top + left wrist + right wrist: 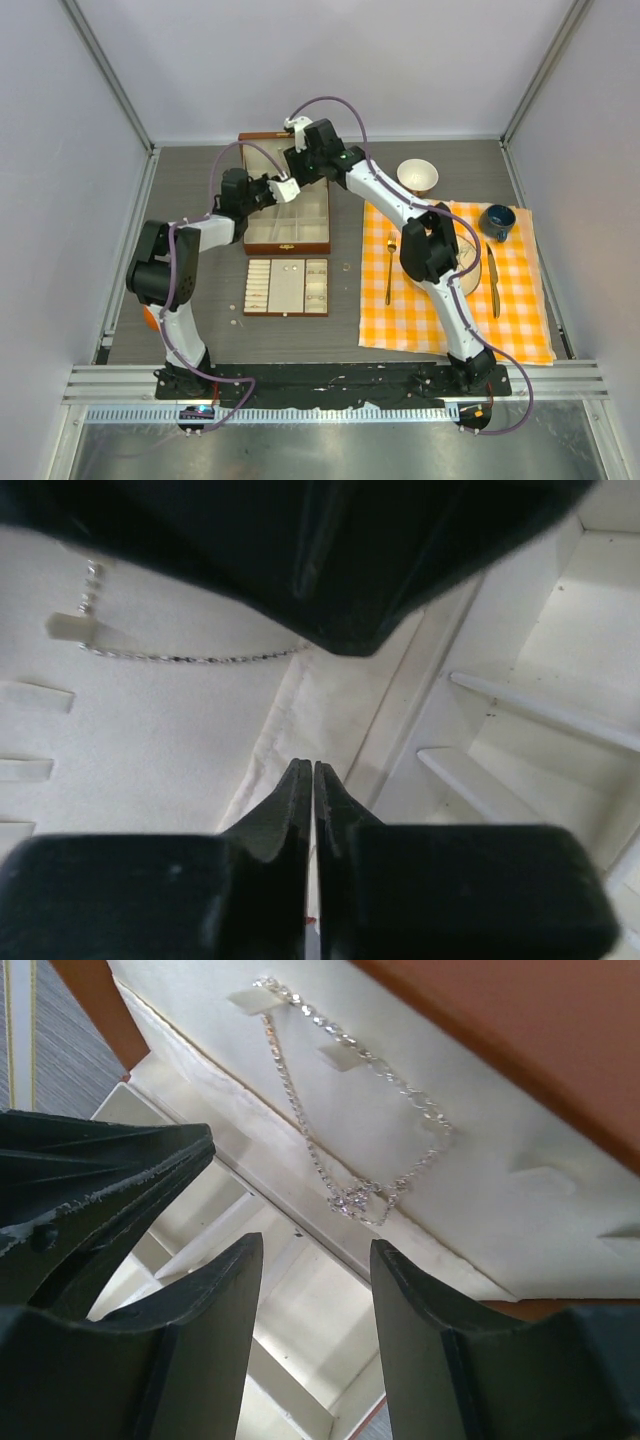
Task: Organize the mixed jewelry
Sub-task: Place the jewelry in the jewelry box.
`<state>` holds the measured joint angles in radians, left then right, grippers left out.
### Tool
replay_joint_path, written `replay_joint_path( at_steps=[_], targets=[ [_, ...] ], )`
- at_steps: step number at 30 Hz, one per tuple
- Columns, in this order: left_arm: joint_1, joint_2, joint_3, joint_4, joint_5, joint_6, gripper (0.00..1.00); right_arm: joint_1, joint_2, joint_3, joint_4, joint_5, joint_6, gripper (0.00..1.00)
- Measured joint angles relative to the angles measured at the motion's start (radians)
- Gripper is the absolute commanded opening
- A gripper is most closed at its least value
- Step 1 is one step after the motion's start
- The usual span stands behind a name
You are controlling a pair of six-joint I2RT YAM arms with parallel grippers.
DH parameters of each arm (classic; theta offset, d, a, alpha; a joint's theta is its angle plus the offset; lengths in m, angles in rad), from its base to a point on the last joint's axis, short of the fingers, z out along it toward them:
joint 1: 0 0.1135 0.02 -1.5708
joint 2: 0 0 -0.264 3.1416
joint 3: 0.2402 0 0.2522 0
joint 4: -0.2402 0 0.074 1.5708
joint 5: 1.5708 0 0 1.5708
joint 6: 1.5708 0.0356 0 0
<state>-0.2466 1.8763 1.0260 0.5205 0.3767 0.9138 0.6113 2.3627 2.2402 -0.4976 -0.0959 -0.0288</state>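
The necklace [355, 1198] is found on the cream lining [480, 1210] of the open lid [520, 1020] of the box [287, 247]. It is hooked over two small tabs [250, 1000] near the top edge of the lining. From there it hangs as a narrow loop, and its low end, where the stones are bunched, lies just above the bottom edge of the lining, close to the compartments of the box.

The right gripper [315, 1252] is held just before this loop with its jaws apart, and nothing is seen between them. The left gripper [311, 772] is clenched, finger against finger, near the same bottom edge of the lining; nothing is seen to be held in it.

The chain is judged to be very light, fully limp and rather slippery. No shape will be kept by it when it is lifted, and it will sag and swing from the point where it is taken. The links look fine, so a hard pull against a tab could break or stretch them. A gentle pinch is therefore advised, best on the bunched low end, where more metal is offered to the pads; a single strand may slip out. If the chain must be freed, it should be lifted off the tabs and not dragged.

A few pale specks are seen on the tabletop beside the tray [287, 313]; they are too small to be told.
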Motion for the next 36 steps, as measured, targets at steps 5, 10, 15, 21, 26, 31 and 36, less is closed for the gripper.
replay_joint_path(
  at_steps=[5,10,15,21,26,31,36],
  targets=[
    [0.006,-0.021,0.0,0.002,-0.006,-0.008,0.54,0.014,0.0,0.0,0.0,0.046,-0.011,0.53],
    [0.012,-0.022,0.003,-0.016,-0.013,-0.005,0.62,0.016,0.0,0.0,-0.001,0.093,-0.019,0.53],
    [0.013,0.006,0.038,-0.011,-0.029,0.005,0.63,0.015,0.0,0.0,-0.001,0.112,-0.021,0.54],
    [0.013,0.059,0.071,0.005,-0.044,0.014,0.63,0.014,0.0,0.0,-0.001,0.125,-0.023,0.53],
    [0.013,0.091,0.085,0.01,-0.044,0.019,0.59,0.014,0.0,0.0,-0.001,0.129,-0.023,0.53],
    [0.013,0.1,0.087,0.014,-0.045,0.035,0.43,0.014,0.0,0.0,-0.001,0.13,-0.023,0.53],
    [0.013,0.108,0.087,0.022,-0.048,0.049,0.31,0.014,0.0,0.0,-0.001,0.132,-0.026,0.53]
  ],
)
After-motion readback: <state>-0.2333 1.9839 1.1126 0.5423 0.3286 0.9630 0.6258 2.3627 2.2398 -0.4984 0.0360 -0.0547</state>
